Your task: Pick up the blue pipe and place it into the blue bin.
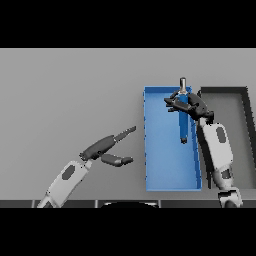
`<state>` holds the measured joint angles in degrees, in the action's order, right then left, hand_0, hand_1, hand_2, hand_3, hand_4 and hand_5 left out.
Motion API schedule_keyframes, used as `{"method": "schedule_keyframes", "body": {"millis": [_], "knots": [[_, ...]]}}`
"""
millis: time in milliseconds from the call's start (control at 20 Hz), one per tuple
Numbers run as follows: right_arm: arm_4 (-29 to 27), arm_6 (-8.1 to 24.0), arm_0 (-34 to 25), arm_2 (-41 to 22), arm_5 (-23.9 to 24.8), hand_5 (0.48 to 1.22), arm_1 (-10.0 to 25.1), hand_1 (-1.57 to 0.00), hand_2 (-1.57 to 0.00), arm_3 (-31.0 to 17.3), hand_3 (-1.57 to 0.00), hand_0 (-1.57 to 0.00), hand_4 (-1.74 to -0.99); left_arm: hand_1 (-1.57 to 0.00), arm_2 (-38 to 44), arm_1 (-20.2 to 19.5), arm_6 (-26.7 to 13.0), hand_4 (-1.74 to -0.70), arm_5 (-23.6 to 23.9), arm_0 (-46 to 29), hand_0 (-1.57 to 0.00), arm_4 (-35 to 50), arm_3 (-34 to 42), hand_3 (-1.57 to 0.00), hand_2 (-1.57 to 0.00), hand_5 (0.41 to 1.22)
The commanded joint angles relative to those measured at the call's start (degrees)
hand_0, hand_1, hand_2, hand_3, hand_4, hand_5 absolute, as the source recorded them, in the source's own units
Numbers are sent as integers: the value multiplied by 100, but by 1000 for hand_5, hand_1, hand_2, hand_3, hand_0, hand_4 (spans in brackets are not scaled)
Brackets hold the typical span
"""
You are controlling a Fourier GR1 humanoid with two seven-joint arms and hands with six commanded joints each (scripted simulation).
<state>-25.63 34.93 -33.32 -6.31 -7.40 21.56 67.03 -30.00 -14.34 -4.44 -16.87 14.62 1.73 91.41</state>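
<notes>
Right hand [189, 106]: fingers curled round pipe [183, 120] | pipe: long axis near-far, grey tip far, over bin [170, 170] | left hand [107, 150]: fingers relaxed, holding nothing

Pipe [183, 122] over left bin [150, 150]; second bin [245, 107] just right.

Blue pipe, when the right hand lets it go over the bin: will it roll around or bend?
The blue pipe looks straight and keeps its line in the right hand, so probably stiff. Its round, slim body would likely roll once released, though the blue bin walls should stop it. Its grey end above the hand suggests uneven weight, so it might tip.
</notes>
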Motion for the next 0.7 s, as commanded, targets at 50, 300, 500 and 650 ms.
{"method": "schedule_keyframes", "body": {"millis": [50,300,500,650], "knots": [[-384,1,-33,-634,400,1199,267,-1571,-1571,-273,-1009,-1571,-1583,1,19,33,-67,-827,6,66,1,21,-33,1,1,474],[-2627,1,-506,-2549,1323,1182,1120,-566,-545,-705,-330,-599,-1302,1,14,37,-33,-828,2,85,1,13,-13,1,1,476],[-2291,-7,-539,-3210,811,1002,1726,-231,-223,9,-135,-246,-1204,1,-2,2,-68,-829,5,38,1,13,23,1,1,477],[-2128,0,-603,-3365,735,907,1761,-118,-114,85,-68,-154,-1192,1,12,11,-66,-831,10,68,1,45,79,1,1,472]]}}
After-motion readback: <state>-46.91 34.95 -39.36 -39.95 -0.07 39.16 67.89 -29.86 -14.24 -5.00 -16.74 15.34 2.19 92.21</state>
